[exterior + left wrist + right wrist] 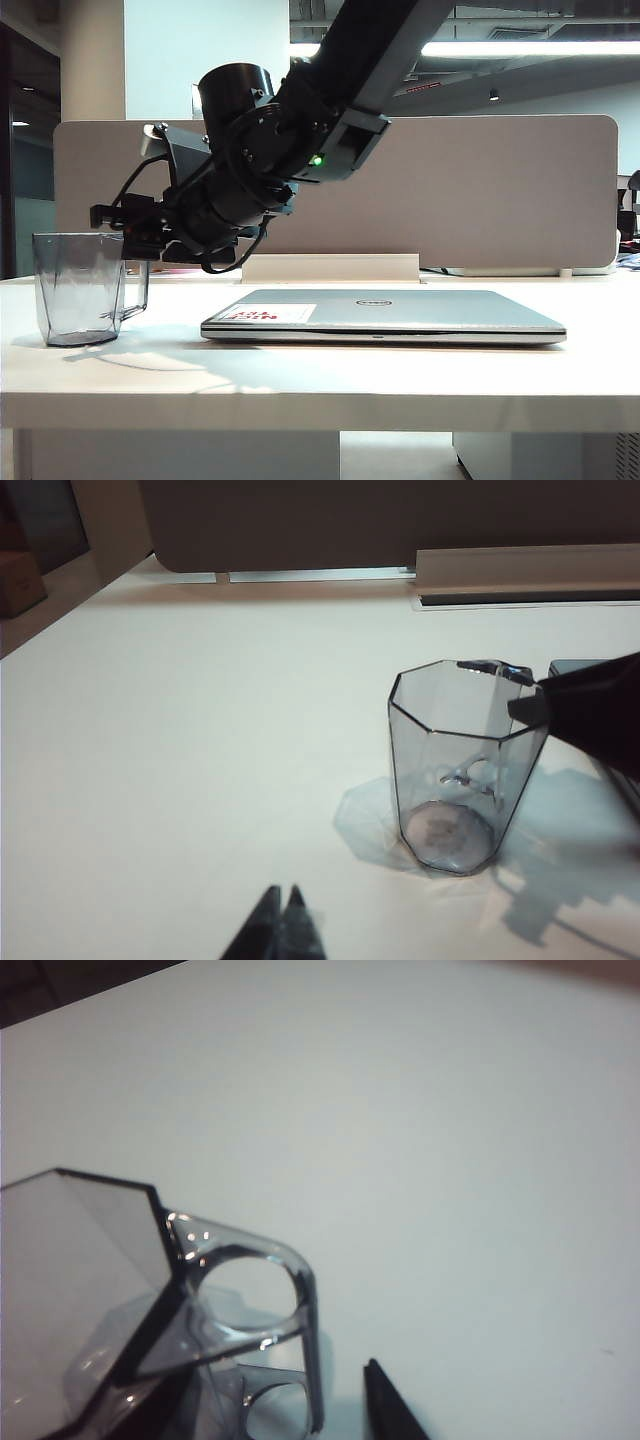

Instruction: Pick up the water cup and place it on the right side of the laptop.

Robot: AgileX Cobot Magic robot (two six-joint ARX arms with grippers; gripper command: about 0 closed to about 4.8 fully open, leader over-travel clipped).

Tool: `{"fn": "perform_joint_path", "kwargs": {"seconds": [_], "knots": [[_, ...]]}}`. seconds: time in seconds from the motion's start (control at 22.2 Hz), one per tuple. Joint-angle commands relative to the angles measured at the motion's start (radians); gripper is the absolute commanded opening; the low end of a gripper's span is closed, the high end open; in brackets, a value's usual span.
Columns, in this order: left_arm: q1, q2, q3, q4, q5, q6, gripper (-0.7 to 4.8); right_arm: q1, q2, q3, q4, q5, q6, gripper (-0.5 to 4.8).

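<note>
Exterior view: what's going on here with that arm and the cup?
The right gripper is at the handle of the water cup, jaws open, nothing held. The cup stands upright on the table, off the closed laptop's left end in this view, not touching it. The left gripper hangs shut, short of the cup.

The right arm (330, 90) was matte black, a square-section link ending in a thick cylindrical joint (235, 95). A small green light (317, 160) glowed on its housing. Black cables (225, 262) looped beneath the wrist, behind the fingers. A grey metal bracket (165, 145) sat above the right gripper (115, 225). The left gripper (280, 925) showed only two dark, pointed fingers (298, 920), tips close together.
</note>
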Motion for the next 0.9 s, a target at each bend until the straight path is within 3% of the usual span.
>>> {"fn": "perform_joint_path", "kwargs": {"seconds": [0.05,0.9], "knots": [[0.001,0.001,0.004,0.007,0.003,-0.001,-0.04,-0.001,0.008,0.006,0.014,0.002,0.01,2.21],[0.001,0.001,0.004,0.007,0.004,-0.001,-0.04,-0.009,0.1,0.085,0.062,0.02,0.089,2.2]]}}
